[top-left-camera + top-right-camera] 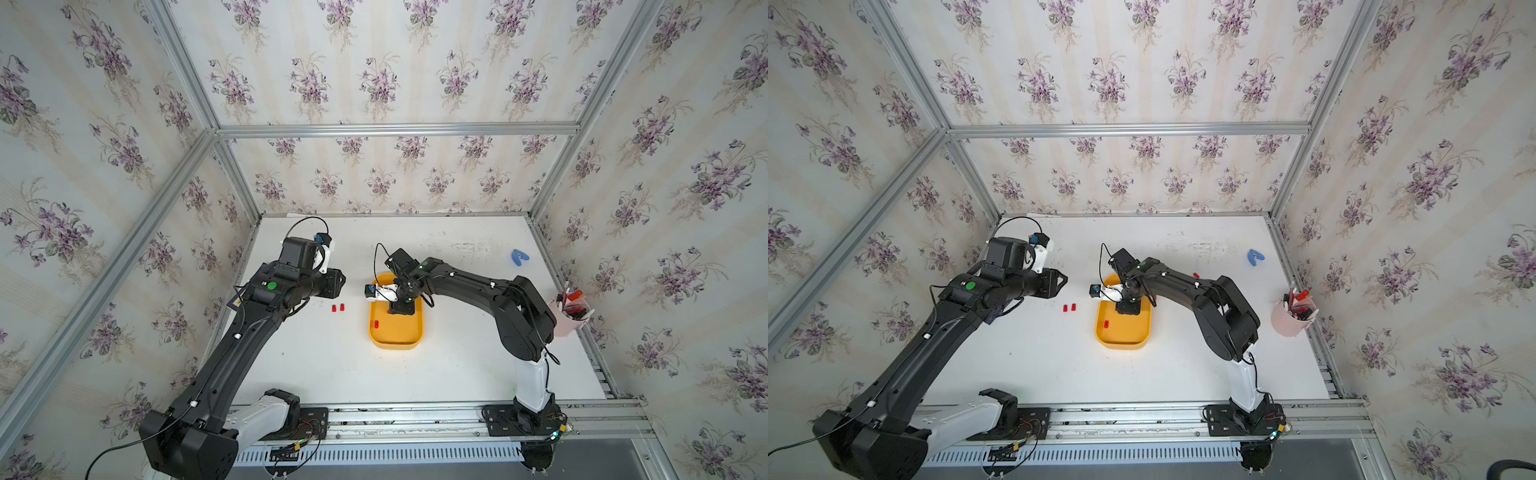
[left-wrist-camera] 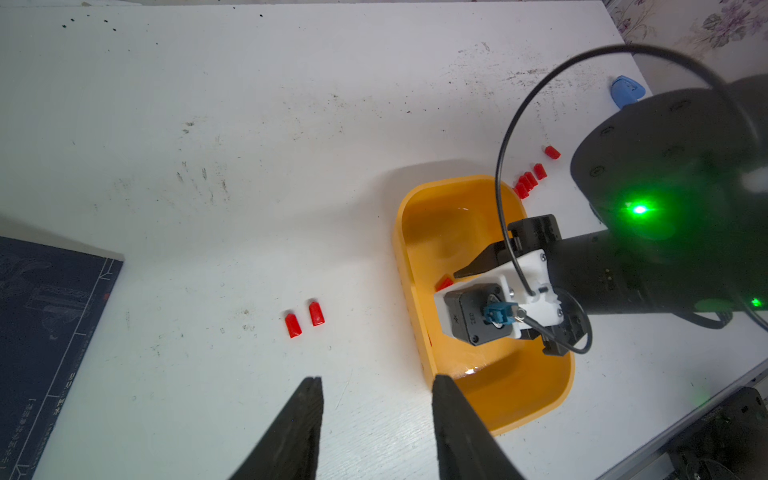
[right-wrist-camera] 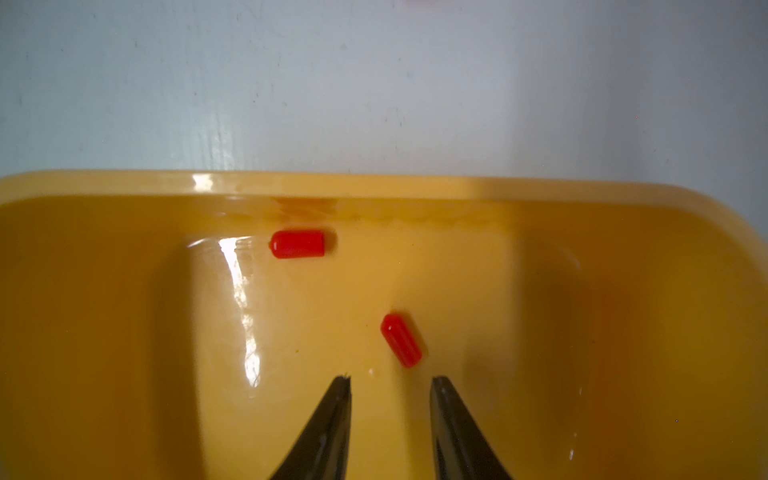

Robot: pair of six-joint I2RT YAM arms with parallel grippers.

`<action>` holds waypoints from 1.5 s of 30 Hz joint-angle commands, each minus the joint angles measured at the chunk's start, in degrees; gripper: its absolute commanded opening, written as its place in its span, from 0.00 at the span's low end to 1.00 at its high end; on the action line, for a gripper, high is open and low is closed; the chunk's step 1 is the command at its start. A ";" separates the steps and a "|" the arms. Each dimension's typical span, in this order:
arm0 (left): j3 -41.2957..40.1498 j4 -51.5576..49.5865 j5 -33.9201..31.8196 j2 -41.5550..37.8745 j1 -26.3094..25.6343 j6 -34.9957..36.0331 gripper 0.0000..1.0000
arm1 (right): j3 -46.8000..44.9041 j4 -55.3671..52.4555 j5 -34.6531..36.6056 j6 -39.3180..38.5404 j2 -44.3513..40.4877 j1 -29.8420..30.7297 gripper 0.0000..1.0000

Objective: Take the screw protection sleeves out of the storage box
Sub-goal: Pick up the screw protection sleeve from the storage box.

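Note:
The storage box [image 1: 395, 344] is a yellow-orange tray in the middle of the white table, seen in both top views. My right gripper [image 3: 390, 380] hangs inside it, open, with nothing between its fingers. Two red screw protection sleeves lie on the box floor: one [image 3: 401, 340] just ahead of the fingertips, another [image 3: 297, 244] near the box wall. Two sleeves [image 1: 334, 308] lie on the table to the left of the box. Several more [image 2: 528, 181] lie on the table to the right of the box. My left gripper [image 2: 376, 380] hovers open and empty over the table left of the box.
A dark blue booklet [image 2: 41, 332] lies at the table's left edge, partly under my left arm. A pink cup [image 1: 567, 318] of pens stands at the right edge. A small blue clip [image 1: 518, 257] lies at the back right.

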 commanded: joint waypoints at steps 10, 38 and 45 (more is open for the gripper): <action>-0.39 0.68 1.15 -0.02 1.45 1.15 0.48 | 1.16 1.10 0.58 -1.97 2.86 0.09 0.38; -0.84 0.03 1.27 -0.27 2.96 1.57 0.47 | -3.25 8.04 2.77 2.24 4.01 1.15 0.18; -0.87 0.19 1.34 -0.23 3.05 1.64 0.47 | -3.77 10.86 4.59 6.38 2.35 1.11 0.12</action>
